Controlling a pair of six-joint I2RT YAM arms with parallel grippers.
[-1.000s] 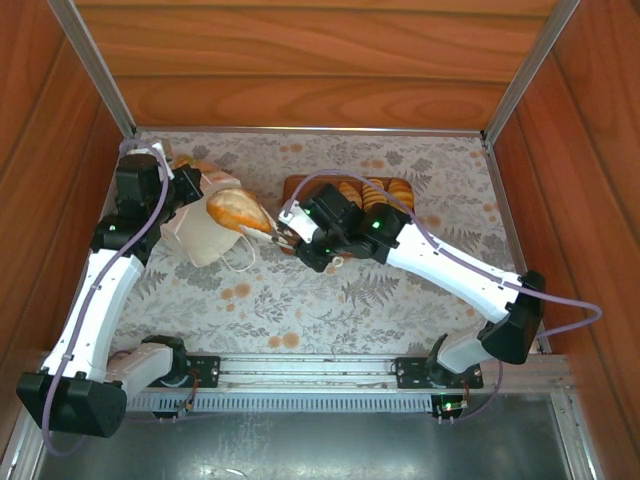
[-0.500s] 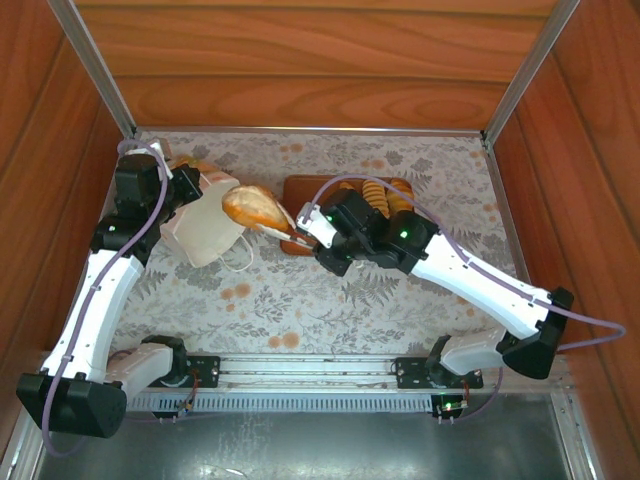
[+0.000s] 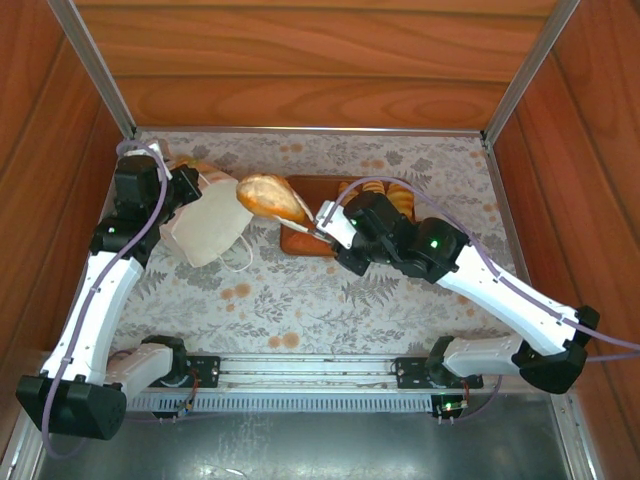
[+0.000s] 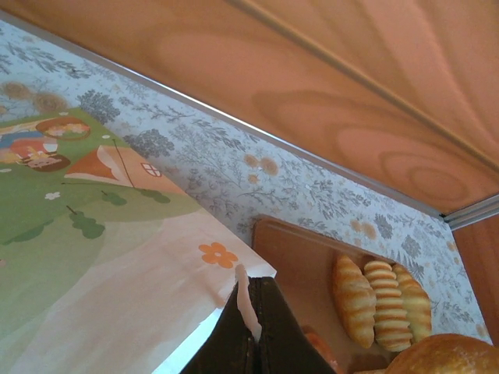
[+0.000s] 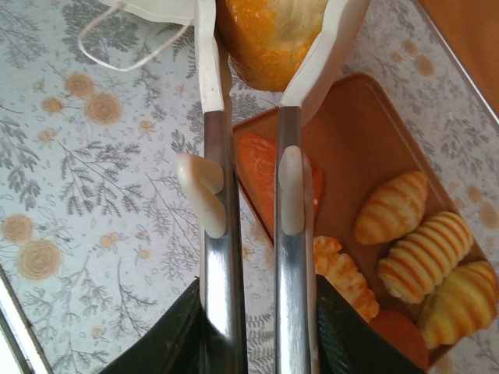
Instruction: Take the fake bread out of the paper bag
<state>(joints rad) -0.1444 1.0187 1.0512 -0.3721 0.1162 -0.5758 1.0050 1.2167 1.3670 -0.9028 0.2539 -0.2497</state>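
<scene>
Lightness and slippery hardness were my guess, so my right gripper [image 5: 267, 54] pinched the oval bun [image 3: 268, 196] by its end at upper centre, my left gripper [image 4: 254, 331] clamped on the paper bag [image 4: 101, 257] rim.

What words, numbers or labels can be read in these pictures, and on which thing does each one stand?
None can be read.
The paper bag shows only drawings: a house, trees, a flower.
No lettering is visible on the tray or the bread.
</scene>
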